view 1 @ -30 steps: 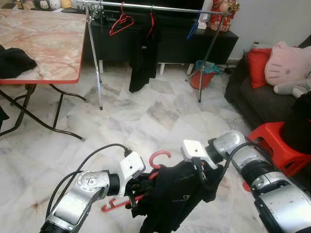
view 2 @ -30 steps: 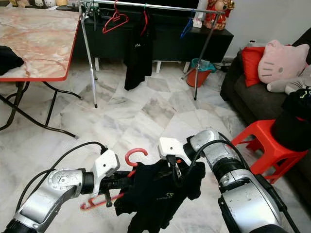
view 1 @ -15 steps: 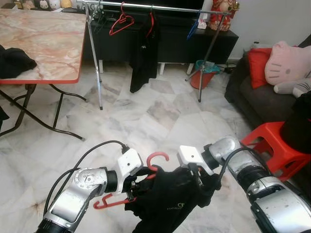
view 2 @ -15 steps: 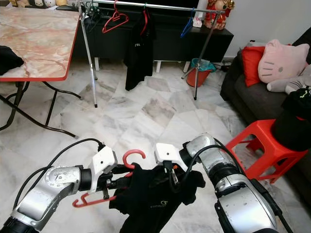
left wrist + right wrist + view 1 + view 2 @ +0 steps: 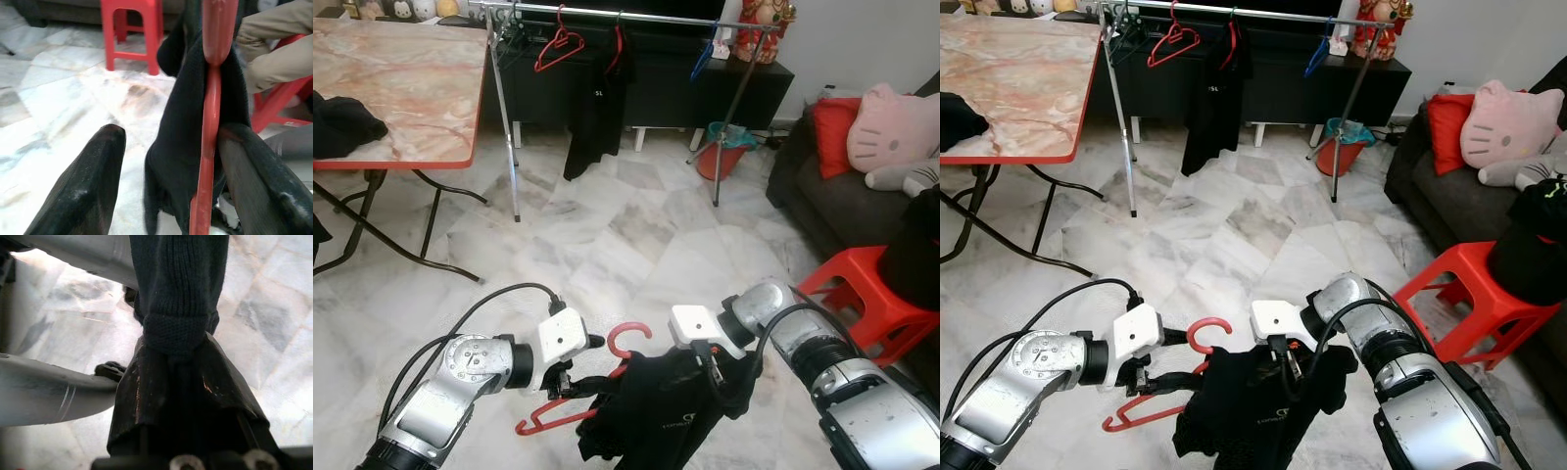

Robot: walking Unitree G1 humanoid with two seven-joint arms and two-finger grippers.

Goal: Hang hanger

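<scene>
- Left eye view: since a second ago the left gripper has stayed close to the black garment, and the red hanger now tilts low above the marble floor. The clothes rack stands well apart.
- Right eye view: the right gripper pinches the garment's top edge.
- Left wrist view: fingers spread wide, hanger and garment between them.
- Right wrist view: fingers clamped on dark knit cloth.
</scene>
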